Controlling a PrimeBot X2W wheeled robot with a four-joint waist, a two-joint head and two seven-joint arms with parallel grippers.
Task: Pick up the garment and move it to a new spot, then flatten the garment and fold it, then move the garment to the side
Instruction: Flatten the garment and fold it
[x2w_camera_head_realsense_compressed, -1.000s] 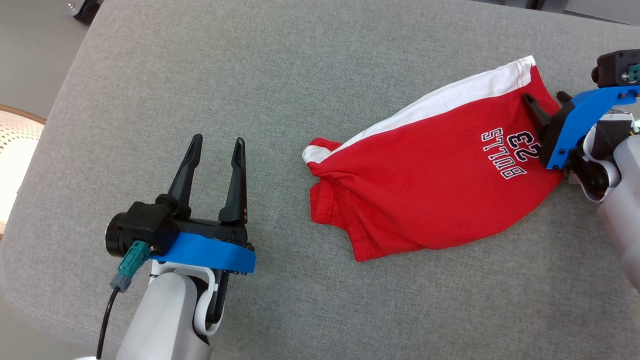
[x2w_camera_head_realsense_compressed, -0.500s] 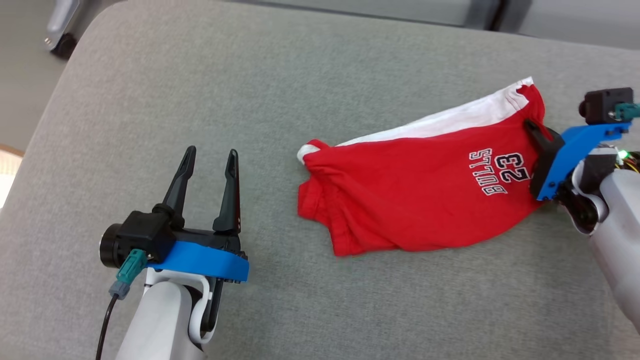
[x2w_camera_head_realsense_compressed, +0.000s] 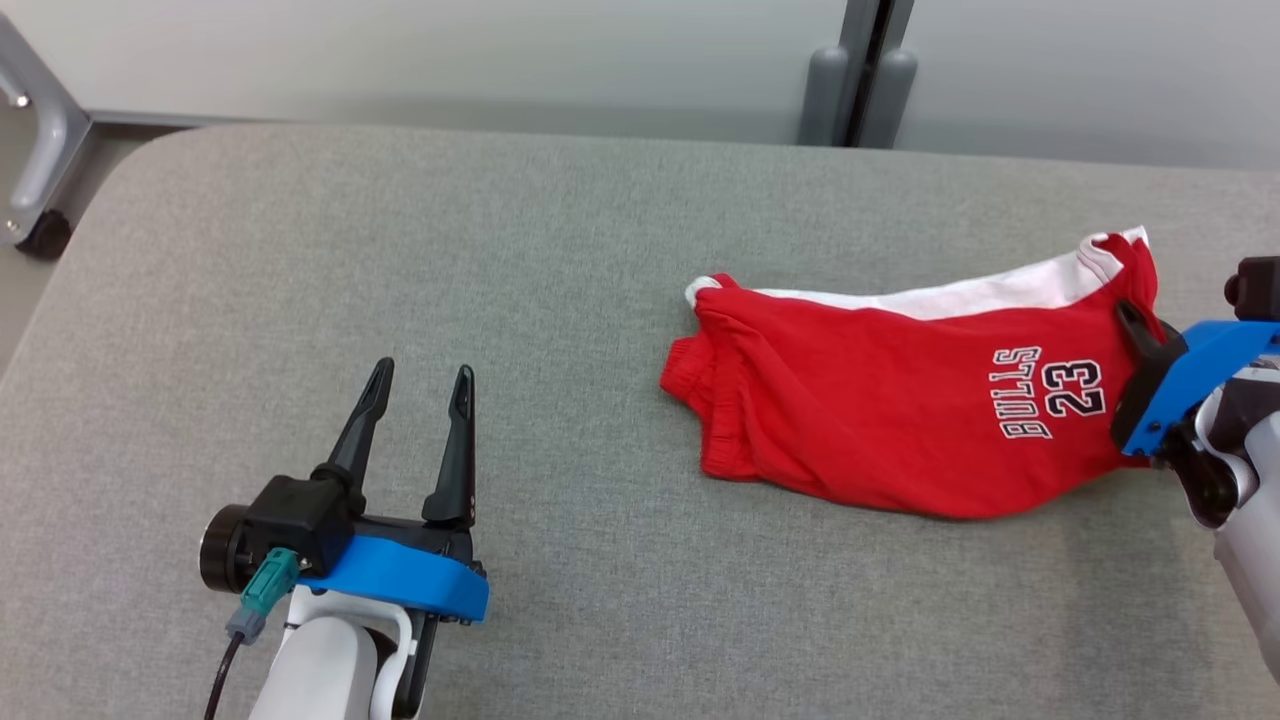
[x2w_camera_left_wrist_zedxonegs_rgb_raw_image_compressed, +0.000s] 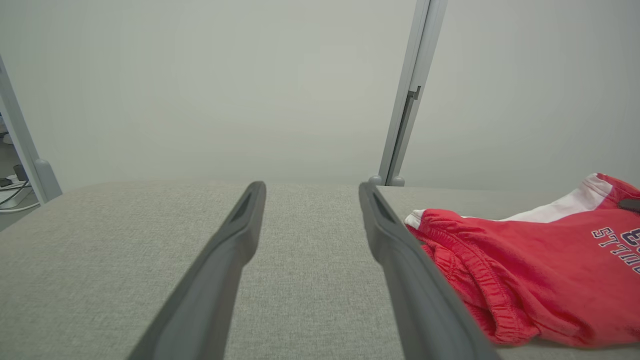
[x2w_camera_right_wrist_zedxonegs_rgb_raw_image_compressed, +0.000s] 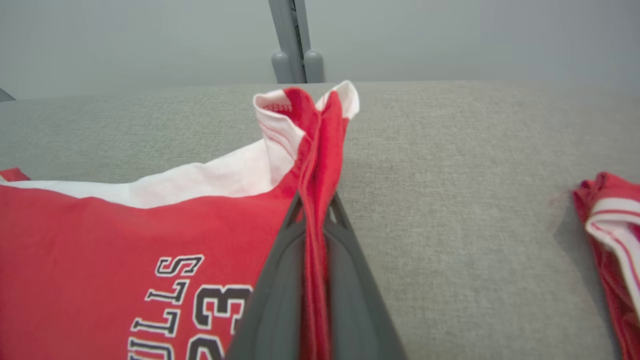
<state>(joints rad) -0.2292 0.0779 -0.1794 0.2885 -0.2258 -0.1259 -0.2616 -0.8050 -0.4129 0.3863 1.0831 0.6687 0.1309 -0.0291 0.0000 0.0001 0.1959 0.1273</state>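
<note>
The garment (x2w_camera_head_realsense_compressed: 900, 420) is a pair of red shorts with a white side stripe and "BULLS 23" print, lying crumpled on the grey padded table (x2w_camera_head_realsense_compressed: 520, 250) at centre right. My right gripper (x2w_camera_head_realsense_compressed: 1132, 318) is shut on its right-hand hem. In the right wrist view the pinched red and white cloth (x2w_camera_right_wrist_zedxonegs_rgb_raw_image_compressed: 310, 130) stands up bunched between the closed fingers (x2w_camera_right_wrist_zedxonegs_rgb_raw_image_compressed: 280, 280) of the right gripper (x2w_camera_right_wrist_zedxonegs_rgb_raw_image_compressed: 315, 202). My left gripper (x2w_camera_head_realsense_compressed: 418, 375) hovers open at the lower left, well apart from the garment. In the left wrist view the left gripper (x2w_camera_left_wrist_zedxonegs_rgb_raw_image_compressed: 311, 187) holds nothing, and the waistband end of the garment (x2w_camera_left_wrist_zedxonegs_rgb_raw_image_compressed: 500, 270) lies to its right.
A second red and white cloth (x2w_camera_right_wrist_zedxonegs_rgb_raw_image_compressed: 612, 240) lies at the right edge of the right wrist view. Behind the table stand pale wall panels and a grey post (x2w_camera_head_realsense_compressed: 860, 70). A metal leg with a caster (x2w_camera_head_realsense_compressed: 35, 190) is off the table's far left corner.
My right gripper has shut on the garment's hem, and the cloth's gripped end is now lifted and bunched. The head camera has tilted up, bringing the wall into view. The left gripper stays open.
</note>
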